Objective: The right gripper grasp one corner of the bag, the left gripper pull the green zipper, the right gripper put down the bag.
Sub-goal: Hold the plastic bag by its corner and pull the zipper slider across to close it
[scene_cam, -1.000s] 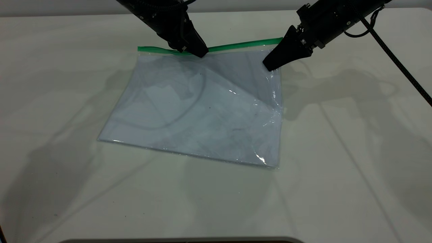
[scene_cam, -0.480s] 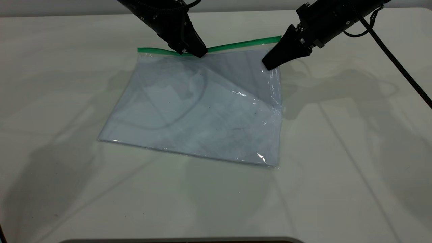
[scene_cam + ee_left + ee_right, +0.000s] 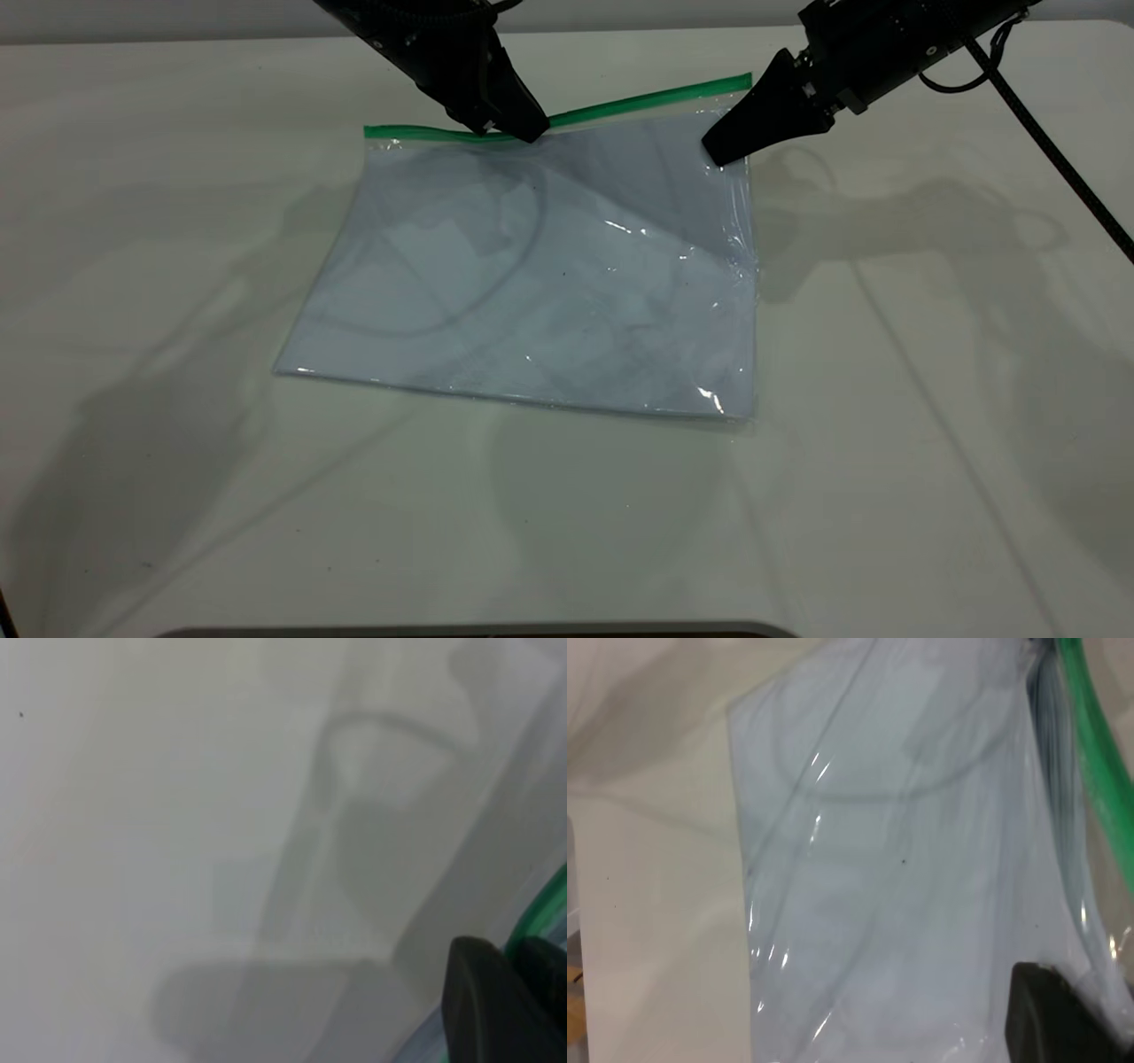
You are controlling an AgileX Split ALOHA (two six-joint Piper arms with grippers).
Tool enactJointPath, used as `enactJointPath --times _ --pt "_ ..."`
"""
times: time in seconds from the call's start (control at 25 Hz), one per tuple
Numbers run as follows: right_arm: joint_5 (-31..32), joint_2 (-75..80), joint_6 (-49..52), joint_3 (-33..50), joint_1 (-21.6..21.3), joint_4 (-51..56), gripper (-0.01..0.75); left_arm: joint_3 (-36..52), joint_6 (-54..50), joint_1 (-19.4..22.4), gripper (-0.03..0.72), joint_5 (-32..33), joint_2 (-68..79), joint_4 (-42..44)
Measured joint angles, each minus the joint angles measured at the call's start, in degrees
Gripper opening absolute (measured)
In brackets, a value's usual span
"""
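The bag (image 3: 549, 283) is a clear pouch with pale bluish-white sheets, lying on the white table. The green zipper (image 3: 647, 96) runs along its far edge. My right gripper (image 3: 719, 152) is shut on the bag's far right corner and holds that corner raised, so the zipper slopes upward to the right. My left gripper (image 3: 523, 133) is shut on the green zipper partway along the strip. The left wrist view shows the left gripper (image 3: 516, 958) pinching the zipper (image 3: 542, 908). The right wrist view shows the right gripper (image 3: 1085, 992), the bag (image 3: 904, 859) and the zipper (image 3: 1099, 771).
The white table (image 3: 177, 496) stretches bare in front of and beside the bag. A black cable (image 3: 1054, 151) hangs from the right arm over the table's far right. A dark edge shows at the table's near rim (image 3: 461, 631).
The right gripper has shifted right and back, drawing the bag's far right corner along. The whole bag slid a little to the right. The left gripper has barely moved.
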Motion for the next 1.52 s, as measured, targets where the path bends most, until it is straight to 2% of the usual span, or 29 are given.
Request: enactJointPath --times 0.96,1.28,1.52 --pt "0.83 0.00 -0.24 -1.40 -3.05 0.14 0.033 0.00 -0.33 5.68 0.068 0.67 0.00 2.78" --pt "0.90 0.00 -0.19 -2.05 -3.45 -0.45 0.033 0.00 -5.49 8.51 0.070 0.74 0.00 9.24" --pt "1.09 0.00 -0.19 -2.05 -3.58 -0.59 0.033 0.00 -6.50 10.21 0.070 1.21 0.05 10.48"
